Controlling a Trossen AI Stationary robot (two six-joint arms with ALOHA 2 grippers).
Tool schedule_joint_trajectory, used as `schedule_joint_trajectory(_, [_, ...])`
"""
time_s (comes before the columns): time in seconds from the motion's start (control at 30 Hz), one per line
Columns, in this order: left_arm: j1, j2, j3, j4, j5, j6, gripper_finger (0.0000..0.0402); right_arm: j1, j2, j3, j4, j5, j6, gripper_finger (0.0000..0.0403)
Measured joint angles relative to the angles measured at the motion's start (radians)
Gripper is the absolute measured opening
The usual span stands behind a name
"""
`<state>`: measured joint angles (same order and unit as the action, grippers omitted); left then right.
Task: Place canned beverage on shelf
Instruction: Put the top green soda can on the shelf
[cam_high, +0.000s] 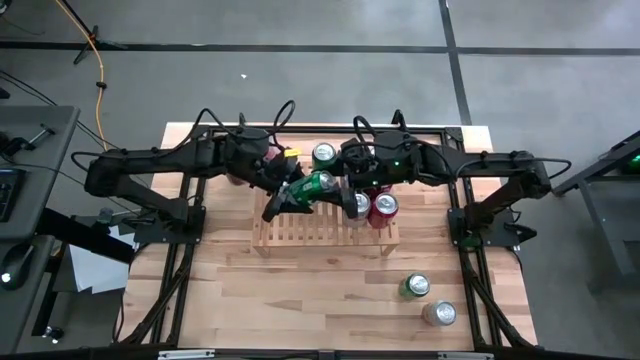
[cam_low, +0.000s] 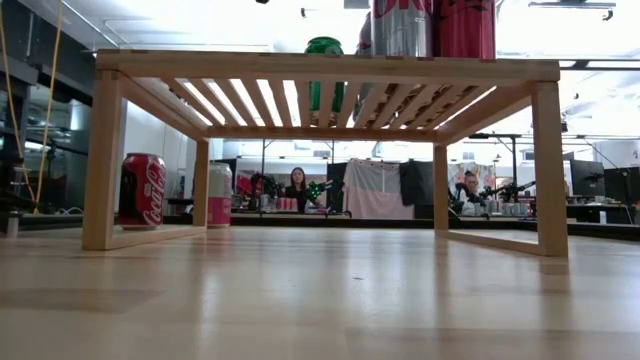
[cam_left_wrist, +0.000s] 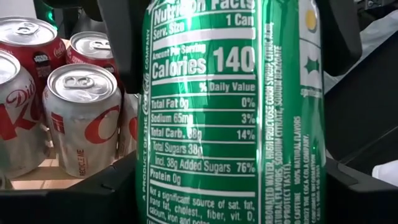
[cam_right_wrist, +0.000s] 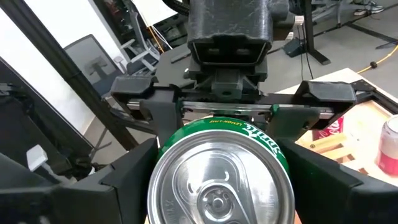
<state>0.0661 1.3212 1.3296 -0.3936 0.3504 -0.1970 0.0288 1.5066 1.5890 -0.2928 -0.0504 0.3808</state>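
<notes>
A green can (cam_high: 318, 183) hangs on its side above the light wooden shelf (cam_high: 300, 232), between my two grippers. My left gripper (cam_high: 300, 192) comes from the table's left and my right gripper (cam_high: 340, 185) from the right; both are shut on the can. In the right wrist view the can's silver top (cam_right_wrist: 221, 186) faces the camera. In the left wrist view its label side (cam_left_wrist: 230, 124) fills the picture. Several red and silver cans (cam_left_wrist: 84, 118) stand upright on the shelf's right part (cam_high: 375, 207). My left gripper pinches the can's bottom end (cam_left_wrist: 152, 193) between its two fingers, one on each side. The fingers come from the table's left, slanting a little downward, and lie along the can. The can is clear of the shelf. My right gripper pinches the can's top end (cam_right_wrist: 168, 155) between its two fingers, one on each side, with the lid toward the wrist. The fingers come about level from the table's right and lie along the can. The can lies on its side, lifted clear.
A green can (cam_high: 324, 153) stands at the shelf's far side, and a pink one (cam_high: 270, 155) to its left. A red can (cam_low: 143, 190) shows behind the shelf's legs. Two more cans (cam_high: 415, 286) (cam_high: 439, 313) stand on the table's near right.
</notes>
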Motion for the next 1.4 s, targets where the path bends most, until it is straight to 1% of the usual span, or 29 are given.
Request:
schedule_joint_trajectory(0.13, [0.005,-0.014,0.0,-0.016,-0.011,0.0,0.0277,0.0,0.0,0.0,0.011,-0.003,0.008,0.0286])
schedule_joint_trajectory(0.2, [0.01,-0.025,0.001,-0.038,-0.023,0.018,0.0277,0.0,-0.001,0.0,0.02,-0.001,0.026,0.0321])
schedule_joint_trajectory(0.27, [0.02,-0.053,-0.003,-0.122,-0.044,0.027,0.0277,-0.002,-0.027,-0.001,0.016,0.006,0.042,0.0367])
schedule_joint_trajectory(0.33, [0.027,-0.076,-0.003,-0.133,-0.09,0.034,0.0277,-0.003,-0.054,0.003,0.027,0.025,0.029,0.0384])
schedule_joint_trajectory(0.47, [0.027,-0.144,-0.002,-0.195,-0.202,0.036,0.0277,-0.003,-0.082,0.0,-0.017,0.103,-0.007,0.0368])
schedule_joint_trajectory(0.57, [0.02,-0.202,-0.017,-0.17,-0.303,0.046,0.0277,-0.003,-0.101,0.002,-0.014,0.159,-0.02,0.0365])
schedule_joint_trajectory(0.67, [0.003,-0.27,-0.081,-0.065,-0.408,0.027,0.0277,-0.003,-0.091,0.002,-0.018,0.199,-0.02,0.0365])
schedule_joint_trajectory(0.77, [-0.013,-0.329,-0.193,0.105,-0.452,-0.012,0.0277,-0.003,-0.07,-0.001,-0.018,0.205,-0.02,0.0365])
schedule_joint_trajectory(0.9, [-0.039,-0.369,-0.361,0.423,-0.473,-0.084,0.0277,-0.002,-0.046,0.0,0.061,0.207,-0.014,0.0366])
schedule_joint_trajectory(1.0, [-0.063,-0.347,-0.467,0.709,-0.494,-0.126,0.0277,-0.002,-0.013,0.0,0.13,0.207,-0.002,0.0366])
schedule_joint_trajectory(1.07, [-0.077,-0.317,-0.508,0.841,-0.509,-0.138,0.0277,-0.002,0.001,0.0,0.172,0.208,0.007,0.0366])
schedule_joint_trajectory(1.2, [-0.096,-0.253,-0.518,0.975,-0.519,-0.14,0.0277,-0.002,0.03,0.0,0.245,0.198,0.006,0.0367])
schedule_joint_trajectory(1.3, [-0.098,-0.219,-0.517,1.001,-0.474,-0.162,0.0277,-0.003,0.041,0.0,0.278,0.136,0.004,0.0367])
schedule_joint_trajectory(1.4, [-0.098,-0.195,-0.518,1.0,-0.429,-0.197,0.0277,-0.003,0.041,0.0,0.277,0.118,-0.022,0.0367])
